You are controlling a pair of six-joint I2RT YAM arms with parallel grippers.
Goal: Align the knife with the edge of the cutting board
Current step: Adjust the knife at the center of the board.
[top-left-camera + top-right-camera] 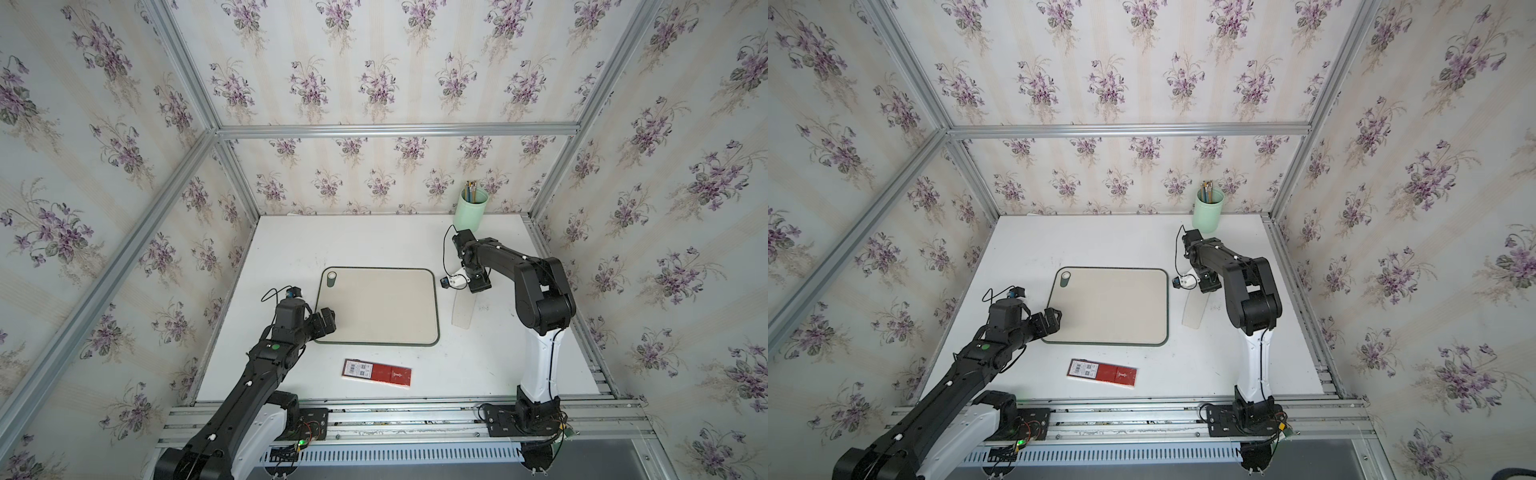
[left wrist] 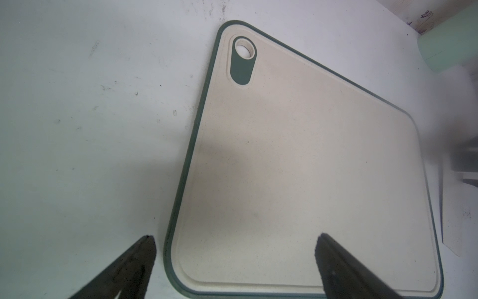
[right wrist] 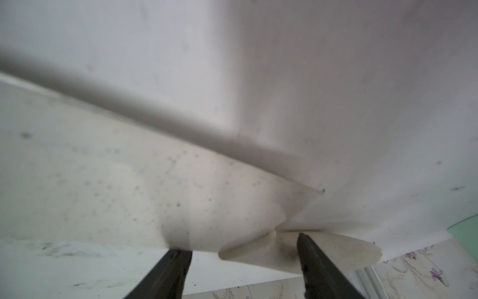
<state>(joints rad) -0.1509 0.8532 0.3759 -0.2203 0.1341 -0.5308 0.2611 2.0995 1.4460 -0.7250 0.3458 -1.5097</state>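
Note:
The beige cutting board [image 1: 374,307] [image 1: 1108,307] with its dark green rim lies flat mid-table, its oval handle hole at the far left corner. The white knife [image 1: 462,311] [image 1: 1194,309] lies on the table just right of the board, blade toward the front and slightly slanted to the board's right edge. My right gripper [image 1: 471,289] [image 3: 244,248] is down over the knife's cream handle [image 3: 258,255], open. One of its fingers [image 3: 318,264] crosses the handle; the other stands apart from it. My left gripper [image 1: 327,321] [image 2: 236,248] hangs open over the board's [image 2: 310,168] near left corner.
A flat red-and-white barcoded package [image 1: 377,372] lies near the front edge. A pale green cup [image 1: 471,210] of pencils stands at the back right, behind the right arm. Aluminium frame rails and papered walls close in the table on three sides.

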